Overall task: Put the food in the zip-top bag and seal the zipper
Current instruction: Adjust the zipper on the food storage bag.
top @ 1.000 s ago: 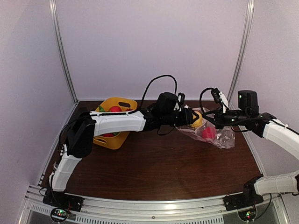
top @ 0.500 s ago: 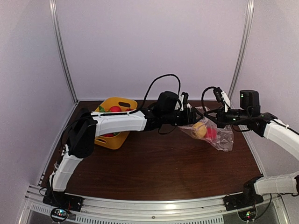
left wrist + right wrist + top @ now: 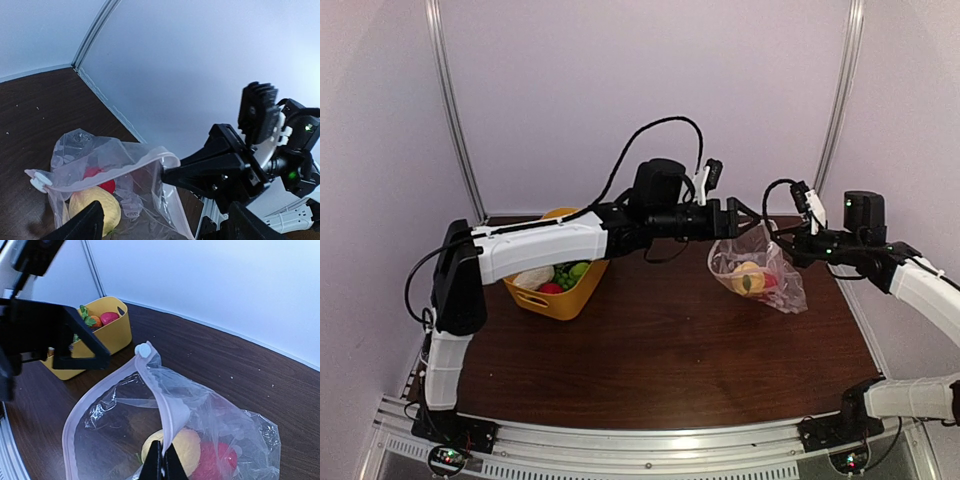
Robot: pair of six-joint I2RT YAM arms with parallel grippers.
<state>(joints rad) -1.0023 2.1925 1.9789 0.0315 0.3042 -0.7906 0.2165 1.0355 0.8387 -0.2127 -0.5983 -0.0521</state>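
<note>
Tub (image 3: pixel 555 297), well left of bag: red and green food (image 3: pixel 572 270) inside. Left gripper (image 3: pixel 738 217), just above bag's mouth: fingers spread, empty. Bag (image 3: pixel 725 255): mouth open, yellow fruit (image 3: pixel 748 277) and red fruit (image 3: pixel 772 283) inside. Right gripper (image 3: pixel 163 460): pinching bag's right rim.

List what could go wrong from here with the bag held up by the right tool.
1. The right tool pinches only a thin strip of rim on the zip-top bag; the yellow piece and red piece inside may pull it loose.
2. The open left tool sits close to the mouth; a finger could snag the rim.
3. More food waits in the yellow tub; the one-sided hold leaves the mouth floppy, so later drops may miss.
</note>
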